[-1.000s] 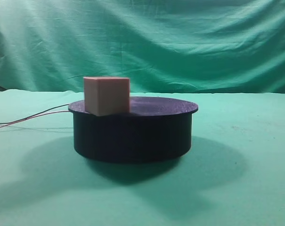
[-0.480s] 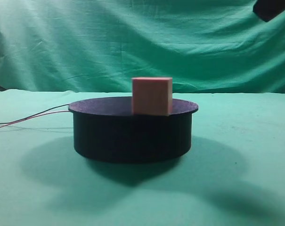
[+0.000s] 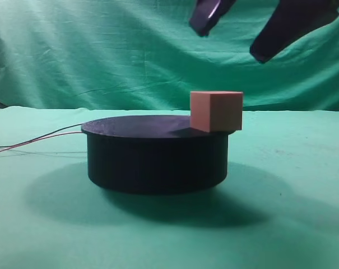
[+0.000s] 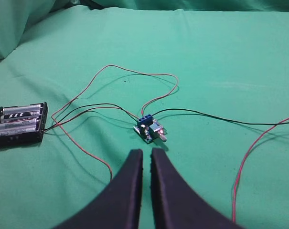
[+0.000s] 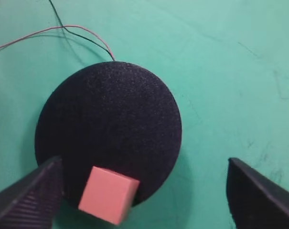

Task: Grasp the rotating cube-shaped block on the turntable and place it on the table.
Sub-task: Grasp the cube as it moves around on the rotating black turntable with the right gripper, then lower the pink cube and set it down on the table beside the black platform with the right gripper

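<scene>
The cube (image 3: pixel 216 111) was seen at the turntable's (image 3: pixel 158 159) right edge, below the wide-spread right gripper (image 3: pixel 243 35); the left gripper (image 4: pixel 145 162) was nearly closed, empty.

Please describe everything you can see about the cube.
The cube is small, plain, pinkish-tan and matte. It stands upright at the edge of the black turntable, turned so one corner faces the high camera, slightly overhanging the rim. Only the turntable touches it. The open right gripper hangs above it, not touching.
</scene>
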